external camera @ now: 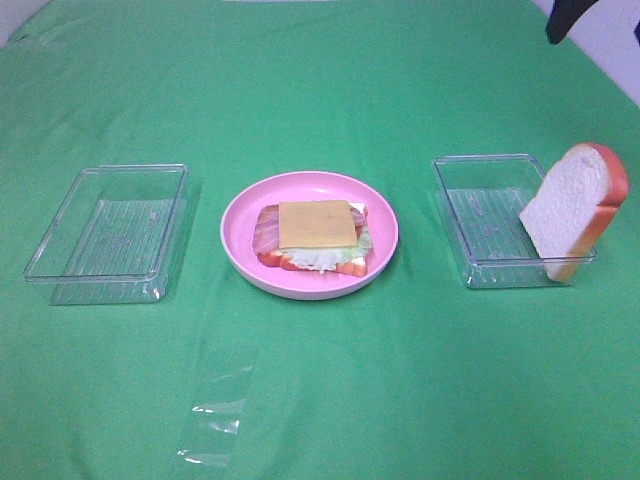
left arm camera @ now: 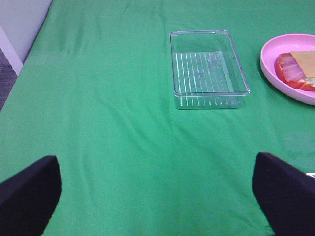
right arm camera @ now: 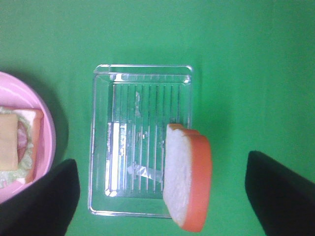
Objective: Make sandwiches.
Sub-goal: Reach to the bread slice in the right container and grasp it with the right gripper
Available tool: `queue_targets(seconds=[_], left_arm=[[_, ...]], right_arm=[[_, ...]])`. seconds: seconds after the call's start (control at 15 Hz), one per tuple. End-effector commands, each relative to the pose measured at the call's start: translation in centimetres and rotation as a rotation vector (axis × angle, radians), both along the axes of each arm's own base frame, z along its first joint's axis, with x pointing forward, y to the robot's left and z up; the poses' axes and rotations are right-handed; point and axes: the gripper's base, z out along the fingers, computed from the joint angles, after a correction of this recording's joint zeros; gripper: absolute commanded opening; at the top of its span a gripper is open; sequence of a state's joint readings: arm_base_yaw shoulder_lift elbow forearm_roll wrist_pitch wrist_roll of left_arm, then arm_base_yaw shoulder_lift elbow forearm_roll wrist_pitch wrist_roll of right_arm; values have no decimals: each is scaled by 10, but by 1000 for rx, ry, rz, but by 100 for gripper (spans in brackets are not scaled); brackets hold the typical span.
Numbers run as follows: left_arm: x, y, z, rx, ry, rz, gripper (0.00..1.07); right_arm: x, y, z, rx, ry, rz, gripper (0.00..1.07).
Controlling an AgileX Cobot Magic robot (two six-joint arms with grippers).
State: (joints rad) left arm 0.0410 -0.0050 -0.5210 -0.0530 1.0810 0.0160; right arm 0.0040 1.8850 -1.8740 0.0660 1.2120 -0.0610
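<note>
On the round pink plate (external camera: 240, 215) at the table's middle lies the sandwich stack (external camera: 315, 237): a bread slice, bacon, lettuce, and yellow cheese (external camera: 317, 223) on top. A second bread slice (external camera: 575, 205) stands on edge, leaning against the right wall of the right clear tray (external camera: 480, 215). My right gripper (right arm camera: 162, 204) hangs open high above that tray, its fingers (right arm camera: 280, 196) far apart on either side of the bread slice (right arm camera: 187, 177) and not touching it. My left gripper (left arm camera: 157, 201) is open over bare cloth, well short of the left clear tray (left arm camera: 209, 69).
The left clear tray (external camera: 110, 235) holds nothing. A strip of clear plastic film (external camera: 220, 405) lies on the green cloth near the front edge. A dark arm part (external camera: 575, 20) shows at the back right corner. The plate's rim (left arm camera: 275, 73) reaches into the left wrist view.
</note>
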Motion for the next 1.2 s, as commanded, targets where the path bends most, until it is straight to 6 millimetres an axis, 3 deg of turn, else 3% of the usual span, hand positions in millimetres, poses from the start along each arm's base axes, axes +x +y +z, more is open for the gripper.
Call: queue_targets(seconds=[0.07, 0.33, 0.53, 0.6, 0.87, 1.2], left_arm=[[-2, -1, -1, -6, -21, 1, 98], [-2, -1, -1, -6, -21, 1, 98], [-2, -1, -1, -6, -21, 1, 98], [-2, -1, -1, -6, -21, 1, 98], [-2, -1, -1, -6, -21, 1, 98], [-2, -1, -1, -6, -21, 1, 98]], right_arm=[[-16, -19, 8, 8, 87, -51, 87], [-16, -19, 7, 15, 90, -54, 87], [-18, -19, -6, 14, 141, -55, 87], [-22, -18, -23, 18, 204, -56, 87], [-27, -18, -59, 16, 271, -59, 87], [-15, -19, -85, 16, 289, -62, 87]])
